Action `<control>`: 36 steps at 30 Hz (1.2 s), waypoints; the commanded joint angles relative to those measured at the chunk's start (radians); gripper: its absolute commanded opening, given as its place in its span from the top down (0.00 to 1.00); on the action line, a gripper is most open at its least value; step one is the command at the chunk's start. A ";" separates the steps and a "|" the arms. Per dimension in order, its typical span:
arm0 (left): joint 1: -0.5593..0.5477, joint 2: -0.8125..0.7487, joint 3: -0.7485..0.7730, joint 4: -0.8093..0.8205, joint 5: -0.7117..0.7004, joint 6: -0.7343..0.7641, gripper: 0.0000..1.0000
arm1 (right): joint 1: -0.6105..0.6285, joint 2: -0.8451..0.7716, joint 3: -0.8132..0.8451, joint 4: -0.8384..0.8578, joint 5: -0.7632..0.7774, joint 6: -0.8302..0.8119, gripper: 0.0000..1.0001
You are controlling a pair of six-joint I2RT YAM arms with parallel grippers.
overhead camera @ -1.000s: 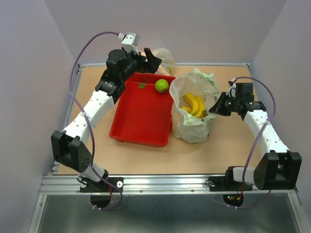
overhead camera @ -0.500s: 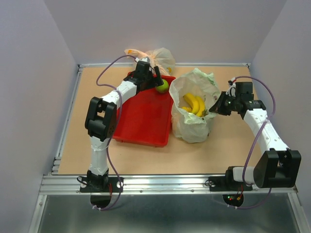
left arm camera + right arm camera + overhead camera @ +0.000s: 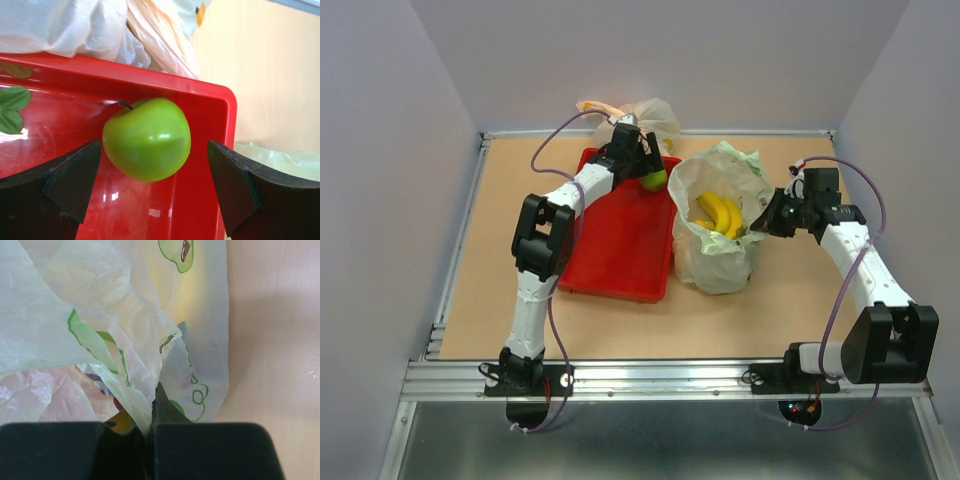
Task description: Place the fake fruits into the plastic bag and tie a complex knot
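The green apple [image 3: 146, 138] lies in the far right corner of the red tray [image 3: 610, 235]; in the top view it [image 3: 655, 180] peeks out beside my left gripper [image 3: 642, 168]. My left gripper [image 3: 152, 192] is open, its jaws on either side of the apple, not touching it. The pale-green plastic bag [image 3: 717, 225] stands open right of the tray with two yellow bananas [image 3: 718, 214] inside. My right gripper [image 3: 766, 222] is shut on the bag's right rim [image 3: 145, 405], holding it open. The bananas show dimly through the bag in the right wrist view.
An orange-peach knotted bag [image 3: 640, 118] lies behind the tray at the back wall; it also shows in the left wrist view [image 3: 160, 40]. A green leaf [image 3: 12, 105] lies in the tray. The tray's rim rises just right of the apple.
My left arm has swung from the table's left side over the tray and brought its open gripper down around the green apple. The right arm and the bag have not moved.
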 commanded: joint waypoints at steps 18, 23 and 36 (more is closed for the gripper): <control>-0.025 0.050 0.070 0.058 -0.081 0.096 0.21 | -0.003 -0.019 0.061 0.018 0.019 -0.020 1.00; -0.025 -0.227 -0.089 0.154 0.011 0.229 0.24 | -0.003 -0.019 0.065 0.016 0.013 -0.028 1.00; -0.063 -0.745 -0.283 0.194 0.657 0.498 0.30 | -0.003 -0.004 0.093 0.016 -0.020 -0.040 1.00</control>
